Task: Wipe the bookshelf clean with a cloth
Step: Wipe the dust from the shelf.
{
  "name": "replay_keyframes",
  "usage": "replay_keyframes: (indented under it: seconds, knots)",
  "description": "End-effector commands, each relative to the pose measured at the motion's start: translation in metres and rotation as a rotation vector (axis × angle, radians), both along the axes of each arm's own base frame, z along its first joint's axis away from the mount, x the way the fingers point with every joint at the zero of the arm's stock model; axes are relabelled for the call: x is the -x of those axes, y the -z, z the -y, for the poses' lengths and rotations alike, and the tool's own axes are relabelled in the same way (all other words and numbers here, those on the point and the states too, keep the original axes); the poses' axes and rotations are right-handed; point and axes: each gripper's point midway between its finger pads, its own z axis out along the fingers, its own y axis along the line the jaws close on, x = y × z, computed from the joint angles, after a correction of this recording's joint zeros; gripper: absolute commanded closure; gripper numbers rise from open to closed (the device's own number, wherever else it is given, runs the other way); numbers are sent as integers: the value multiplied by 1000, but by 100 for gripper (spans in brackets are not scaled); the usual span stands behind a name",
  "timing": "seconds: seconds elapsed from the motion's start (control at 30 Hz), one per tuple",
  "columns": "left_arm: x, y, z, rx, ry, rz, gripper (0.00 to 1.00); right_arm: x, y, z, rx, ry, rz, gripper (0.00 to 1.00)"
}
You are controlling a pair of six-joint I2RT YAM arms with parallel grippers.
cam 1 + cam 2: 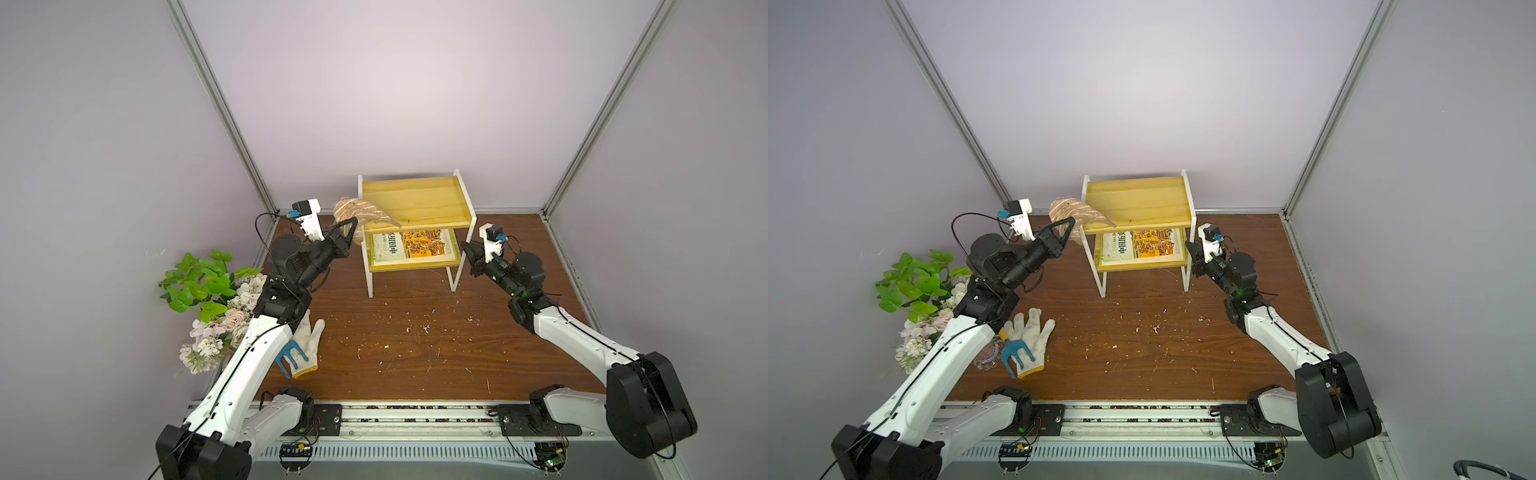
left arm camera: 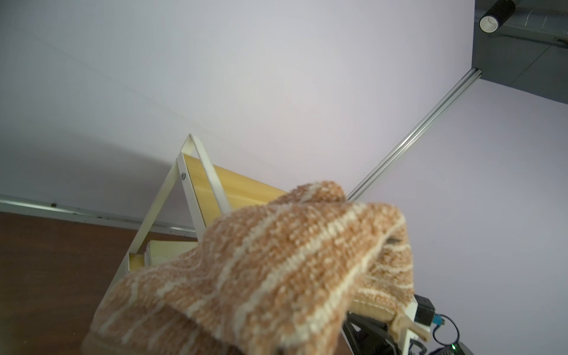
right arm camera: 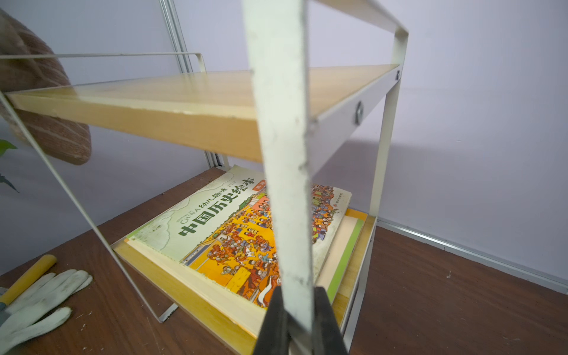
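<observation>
The bookshelf (image 1: 415,199) (image 1: 1138,199) stands at the back of the brown table, its yellow top board bare in both top views. The tan striped cloth (image 1: 353,212) (image 1: 1071,210) is bunched at the shelf's left end, with a tail draped over the top board's front left corner. My left gripper (image 1: 351,230) (image 1: 1069,230) is shut on the cloth from below. In the left wrist view the cloth (image 2: 276,261) hides the jaws. My right gripper (image 1: 467,249) (image 3: 296,319) is shut on the bookshelf's white front right frame bar (image 3: 282,153).
A picture book (image 1: 415,245) lies on the lower board. A white glove (image 1: 305,345) and a blue hand fork (image 1: 291,357) lie at the front left beside artificial flowers (image 1: 216,299). White crumbs (image 1: 415,328) are scattered mid-table. Walls close in behind and at both sides.
</observation>
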Motion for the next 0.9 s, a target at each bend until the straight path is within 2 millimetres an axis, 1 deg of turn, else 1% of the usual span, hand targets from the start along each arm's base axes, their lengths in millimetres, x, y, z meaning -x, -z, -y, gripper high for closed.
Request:
replay_keyframes:
  seconds: [0.0,0.03,0.07,0.1,0.13,0.17,0.2,0.23,0.3,0.33,0.37,0.4,0.43,0.47,0.53,0.57,0.6,0.63,0.67,0.7,0.73,0.77,0.8,0.83,0.87]
  knots:
    - [-58,11,-7,-75,-51,-50,100,-2,-4,-6,-63,-14,-50,100]
    - [-77,19,-7,-88,-56,-82,100,-1,-6,-6,-67,-16,-46,100]
    - [-87,22,-7,-93,-48,-104,100,-1,-8,-6,-72,-16,-41,100]
    - [-92,26,-4,-88,-27,-120,100,0,-10,-6,-77,-17,-36,100]
    - [-88,25,2,-71,5,-106,100,1,-11,-6,-79,-19,-35,100]
    - [-78,26,6,-48,25,-96,100,1,-13,-6,-80,-20,-31,100]
    - [-64,21,5,-31,23,-71,100,2,-13,-5,-79,-17,-30,100]
    - [-52,24,1,-24,4,-70,100,3,-13,-4,-78,-14,-28,100]
    - [-34,31,-15,-11,-69,-66,100,3,-14,-3,-72,-7,-24,100]
    - [-30,38,-23,-16,-103,-82,100,3,-14,-2,-70,-5,-23,100]
    - [-30,44,-29,-28,-132,-99,100,3,-13,-2,-67,-4,-25,100]
    - [-35,52,-34,-45,-148,-121,100,3,-13,-2,-66,-2,-27,100]
    - [-43,56,-36,-56,-154,-135,100,2,-12,-2,-63,-2,-27,100]
    - [-55,59,-35,-64,-142,-145,100,2,-12,-2,-62,-1,-27,100]
    - [-85,59,-27,-95,-98,-158,100,-1,-10,-3,-61,2,-35,100]
    - [-97,49,-22,-111,-73,-142,100,-2,-10,-3,-63,2,-35,100]
    - [-115,54,-17,-131,-49,-160,100,-2,-10,-4,-65,1,-37,100]
    - [-132,53,-12,-155,-31,-176,100,-3,-10,-4,-72,1,-38,100]
    - [-142,50,-11,-168,-29,-187,100,-3,-10,-4,-78,-2,-39,100]
    - [-145,50,-9,-171,-19,-195,100,-3,-10,-5,-84,-6,-40,100]
    - [-142,52,-8,-165,-9,-198,100,-2,-11,-6,-91,-11,-38,100]
    - [-131,51,-6,-158,-1,-187,100,-2,-13,-7,-98,-16,-37,100]
    - [-119,60,-7,-151,-4,-193,100,-2,-13,-7,-102,-19,-36,100]
    - [-103,64,-9,-142,-8,-193,100,-1,-14,-7,-106,-19,-36,100]
    - [-83,60,-12,-133,-14,-175,100,-1,-14,-7,-108,-21,-37,100]
